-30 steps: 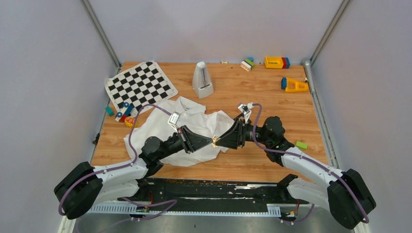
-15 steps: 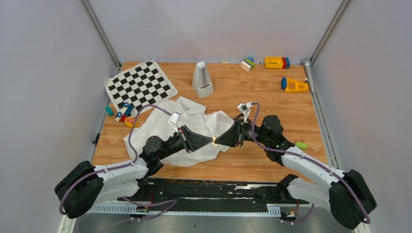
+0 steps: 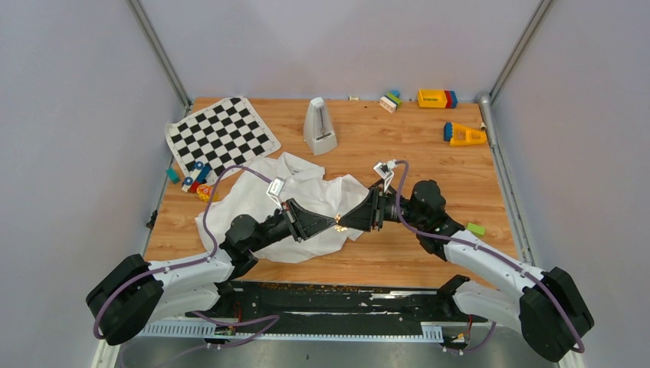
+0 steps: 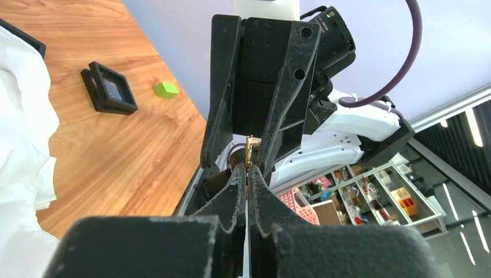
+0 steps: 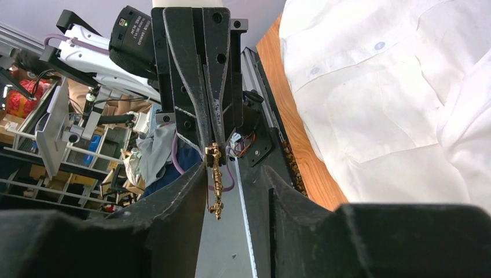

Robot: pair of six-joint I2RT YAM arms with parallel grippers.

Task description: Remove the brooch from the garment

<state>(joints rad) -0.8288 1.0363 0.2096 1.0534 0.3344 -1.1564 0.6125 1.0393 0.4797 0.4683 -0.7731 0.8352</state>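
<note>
one brooch [image 5: 215, 180]: left gripper [image 4: 248, 172] pinches, right gripper [image 5: 233, 171] straddles

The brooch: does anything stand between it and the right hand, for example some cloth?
Nothing visible does. The left hand is shut on the brooch and holds it in the open gap between the right hand's fingers. The garment lies aside, with no cloth between them.

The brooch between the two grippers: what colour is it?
The brooch is glittering gold; the right wrist view shows it best.
</note>
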